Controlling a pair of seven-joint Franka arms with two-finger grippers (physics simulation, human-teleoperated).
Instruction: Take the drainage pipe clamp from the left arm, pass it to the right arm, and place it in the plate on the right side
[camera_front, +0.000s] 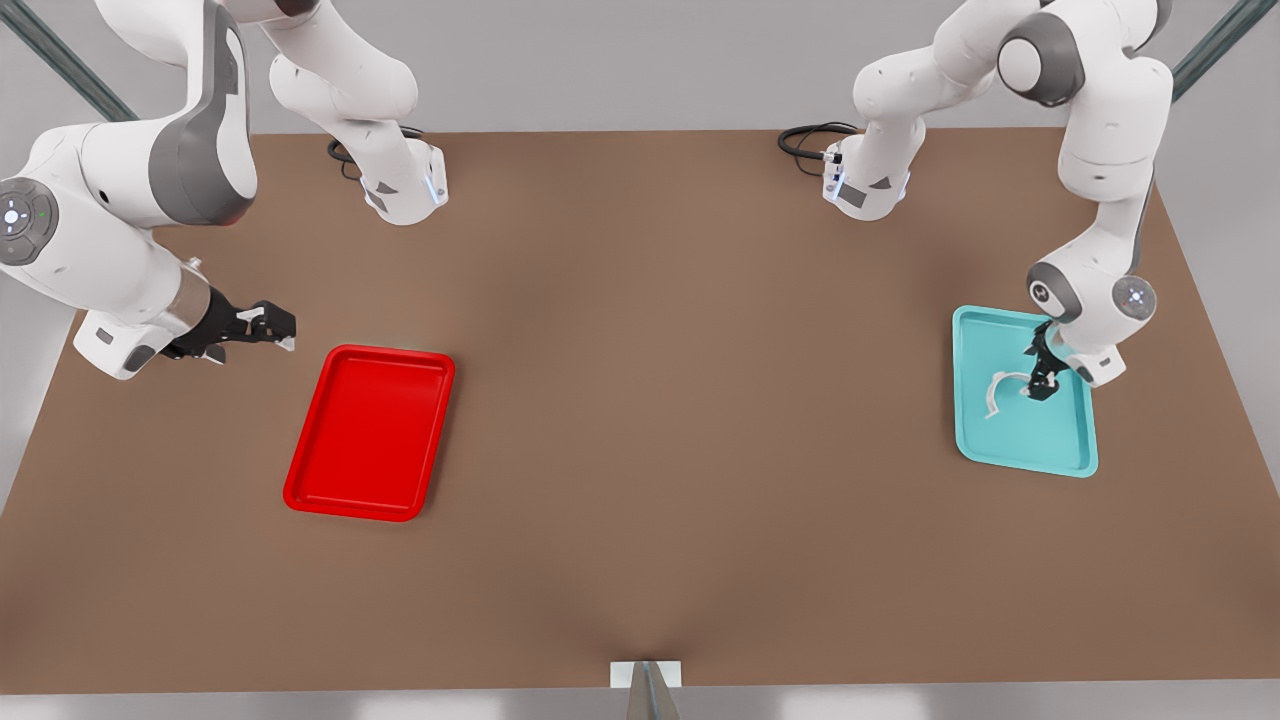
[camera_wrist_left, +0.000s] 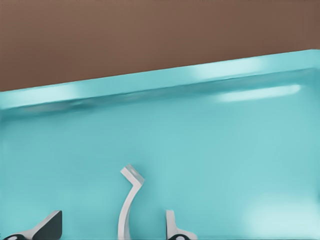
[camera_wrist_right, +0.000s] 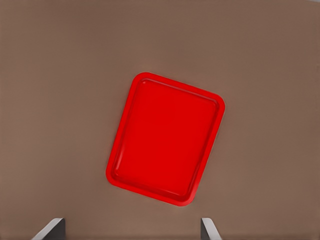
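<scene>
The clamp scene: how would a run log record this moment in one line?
left gripper: open, straddling drainage pipe clamp in teal tray | right gripper: open, waiting near plate | handover: not yet

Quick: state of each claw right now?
Left claw: open, straddling the small white half-ring clamp in the teal tray.
Right claw: open, holding nothing.

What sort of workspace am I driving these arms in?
Likely a simulated lab bench: a bare brown table with two base-mounted arms, a red plate and a teal tray holding the drainage pipe clamp.
</scene>
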